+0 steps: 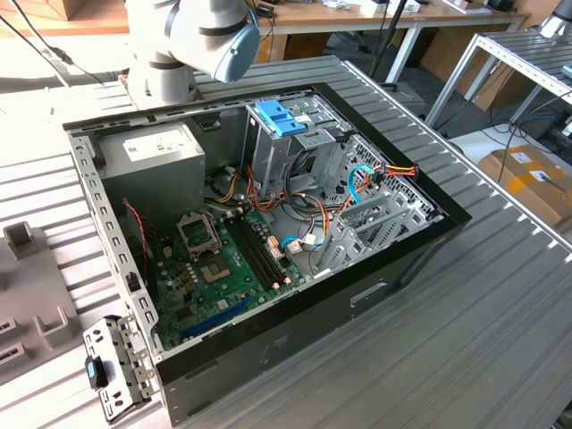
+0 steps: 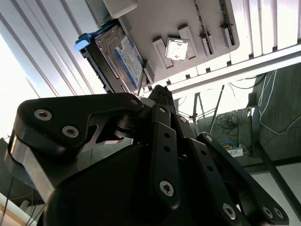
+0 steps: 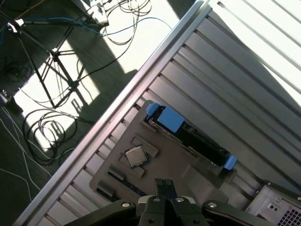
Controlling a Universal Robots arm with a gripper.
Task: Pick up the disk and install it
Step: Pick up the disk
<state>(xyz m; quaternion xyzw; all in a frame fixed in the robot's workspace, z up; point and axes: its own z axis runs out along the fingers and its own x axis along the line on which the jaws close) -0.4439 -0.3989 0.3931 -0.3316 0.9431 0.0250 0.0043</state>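
The disk [image 2: 123, 60], silver with a white and blue label, stands on edge in a blue carrier [image 2: 83, 41] slotted into a grey holder plate [image 2: 155, 19]. In the first wrist view the disk [image 3: 200, 141] shows edge-on between the carrier's blue ends [image 3: 167, 117]. My gripper [image 3: 164, 186] hovers above the plate, apart from the disk, fingers shut together with nothing between them. The second wrist view looks along the gripper [image 2: 157, 94] to the disk beyond its tips.
An open computer case [image 1: 429, 241] lies on the ribbed table, with a drive cage and blue bracket [image 1: 281, 118], a grey power supply [image 1: 152, 152] and a motherboard [image 1: 223, 268]. A square chip [image 3: 135, 156] sits on the holder plate. Cables and a tripod [image 3: 56, 61] lie on the floor beyond the table edge.
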